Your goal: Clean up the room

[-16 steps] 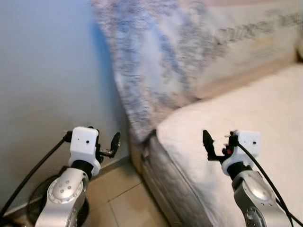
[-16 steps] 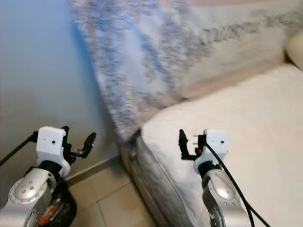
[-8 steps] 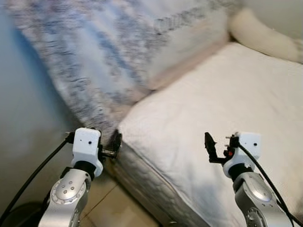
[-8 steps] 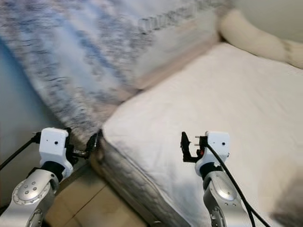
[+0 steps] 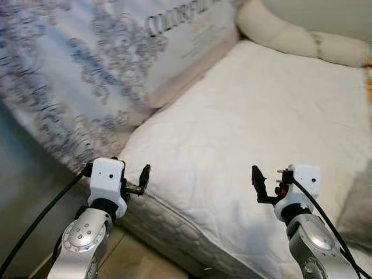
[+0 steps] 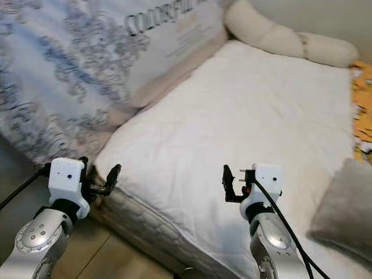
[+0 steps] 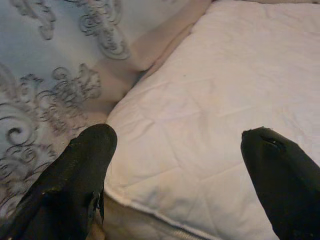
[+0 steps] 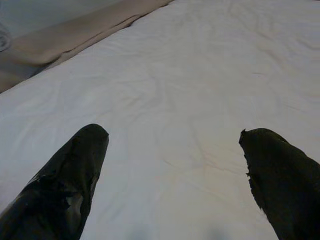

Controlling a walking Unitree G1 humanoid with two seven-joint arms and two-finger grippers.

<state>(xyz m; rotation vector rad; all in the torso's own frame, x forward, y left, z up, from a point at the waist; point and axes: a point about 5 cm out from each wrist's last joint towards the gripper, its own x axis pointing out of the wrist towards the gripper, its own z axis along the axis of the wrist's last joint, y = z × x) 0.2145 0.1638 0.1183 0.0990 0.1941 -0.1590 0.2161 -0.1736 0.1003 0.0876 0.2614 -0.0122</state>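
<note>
Bed: bare white mattress ahead, far edge in view
Left tool: fingers wide, empty, over the mattress corner
Right tool: wide, empty, above the mattress
Grey cushion: partly out of frame

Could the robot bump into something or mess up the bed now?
Maybe. The left hand hovers open right at the corner of the white mattress, so a step forward could knock it against the edge. The patterned headboard is close by too and the hand might bump it. The grey cushion sits near the bed's edge and could slide off.
</note>
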